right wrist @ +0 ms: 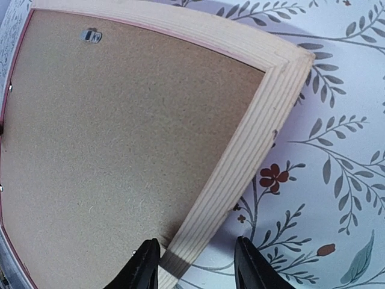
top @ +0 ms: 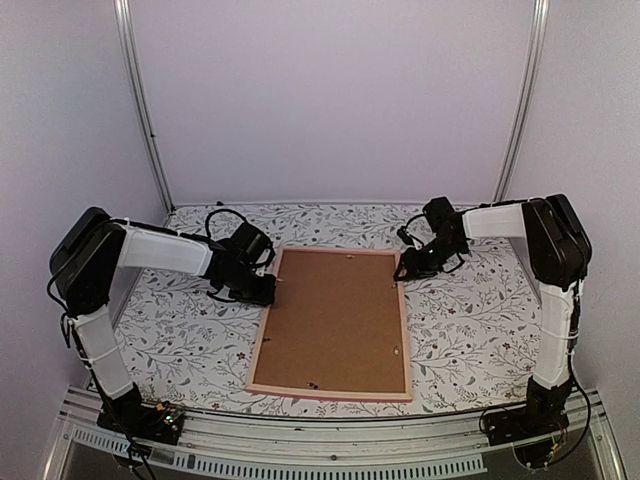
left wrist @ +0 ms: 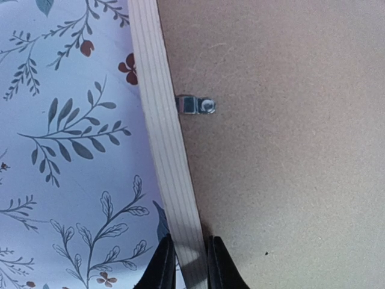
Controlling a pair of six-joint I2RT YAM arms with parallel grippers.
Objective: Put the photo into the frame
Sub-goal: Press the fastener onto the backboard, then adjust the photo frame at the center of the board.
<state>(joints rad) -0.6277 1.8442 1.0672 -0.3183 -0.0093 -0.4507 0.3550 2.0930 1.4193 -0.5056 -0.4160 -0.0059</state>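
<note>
Frame [top: 406,340] lies flat, back up, mid surface [top: 470,320] btw my two arms, long sides running away from the bases, a bit skewed. Brown board [top: 335,315] fills its back, and pink shows along the outer edges. I've got my left claw [top: 268,290] low at the far part of the left rail. On the left wrist cam its fingers [left wrist: 162,268] sit one each side of that pale wood rail, tight against it w/ no gap I can see, so it's pinching the frame. Just ahead of it a small metal tab [left wrist: 197,105] reaches from the rail onto the board. Over on the other side my right claw [top: 405,268] is down at the far right corner. On the right wrist cam its fingers [right wrist: 252,268] are spread wider than the rail and straddle it. One is close by the rail's board side, the other well off it over the floral print, so nothing is gripped there. Corner mitre is in plain view ahead of that claw, w/ another tab on the far rail. A couple of small fittings [top: 398,350] dot the board toward the near end in the top view, too small to ID.
</note>
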